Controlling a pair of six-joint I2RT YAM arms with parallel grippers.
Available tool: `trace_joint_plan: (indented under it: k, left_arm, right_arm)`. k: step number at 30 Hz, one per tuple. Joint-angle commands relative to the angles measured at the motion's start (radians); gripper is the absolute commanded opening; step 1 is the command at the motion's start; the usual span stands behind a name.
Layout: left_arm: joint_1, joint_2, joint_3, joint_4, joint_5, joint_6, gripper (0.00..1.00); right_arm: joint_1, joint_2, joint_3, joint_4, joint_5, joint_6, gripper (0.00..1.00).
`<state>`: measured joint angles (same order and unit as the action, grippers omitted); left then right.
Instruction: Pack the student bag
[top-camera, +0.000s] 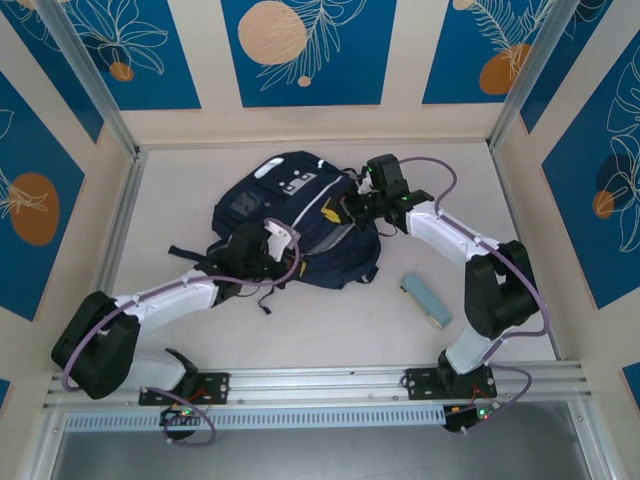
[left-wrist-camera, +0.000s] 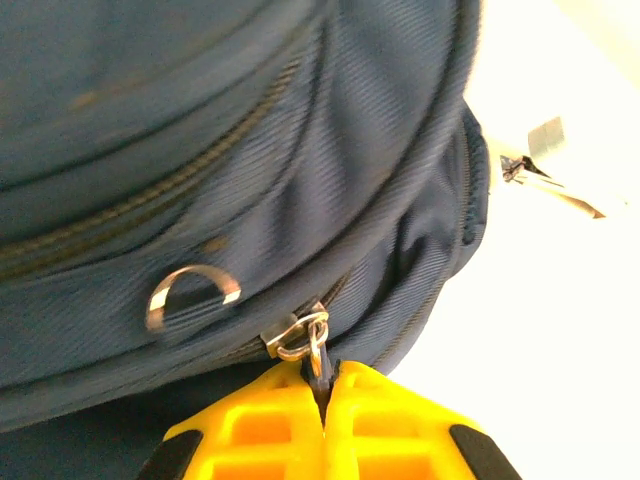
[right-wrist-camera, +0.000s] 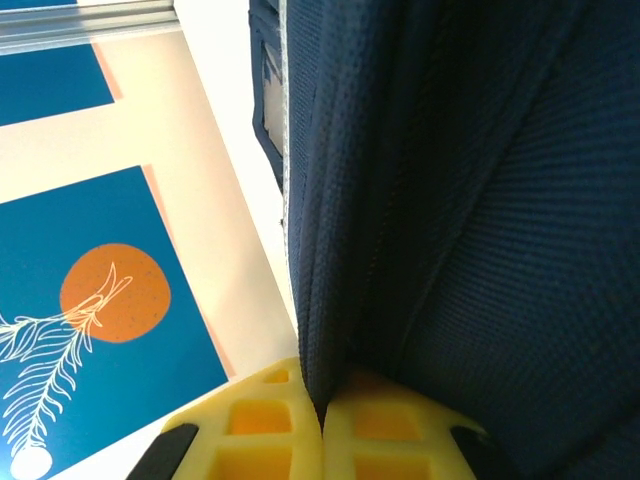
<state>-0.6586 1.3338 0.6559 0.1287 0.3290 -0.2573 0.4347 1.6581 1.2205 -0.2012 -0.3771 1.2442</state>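
Here, the left jaws clench the silver zipper pull (left-wrist-camera: 305, 340) of the large navy-blue fabric backpack (top-camera: 300, 215). The right jaws pinch its cloth

Student bag (top-camera: 295, 225): navy woven cloth, matt. The left wrist view shows a fine diagonal rib; the right wrist view shows a coarser, pebbled weave.
Zip pull (left-wrist-camera: 305, 338) and ring (left-wrist-camera: 193, 296) on the bag: bright metal, polished and reflective.
Left gripper (left-wrist-camera: 322, 385) and right gripper (right-wrist-camera: 320, 405): yellow moulded plastic, smooth, low sheen, with black plastic at the outer corners.
Bench (top-camera: 330, 330): pale, smooth, matt.
Front rail (top-camera: 330, 385): grooved metal, satin finish.
Arm shells (top-camera: 165, 297): white plastic, glossy; joints black, matt.
Wall panels (top-camera: 305, 50): flat printed surface, matt.
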Motion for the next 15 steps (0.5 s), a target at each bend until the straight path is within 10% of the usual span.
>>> trace_joint_plan:
  k: [1,9,15]
  left_arm:
    - [-0.083,-0.005,0.034,0.113,0.011,-0.035,0.00]
    - [-0.192,0.125,0.162,0.158,-0.071,-0.120,0.00]
    - [-0.188,0.167,0.238,0.072,-0.106,-0.194,0.13]
  right_arm:
    - [0.032,0.030,-0.011,0.083,0.033,0.027,0.00]
    - [0.049,0.017,-0.060,0.115,0.031,0.045,0.00]
    - [0.002,-0.088,-0.132,0.086,0.041,-0.019,0.20]
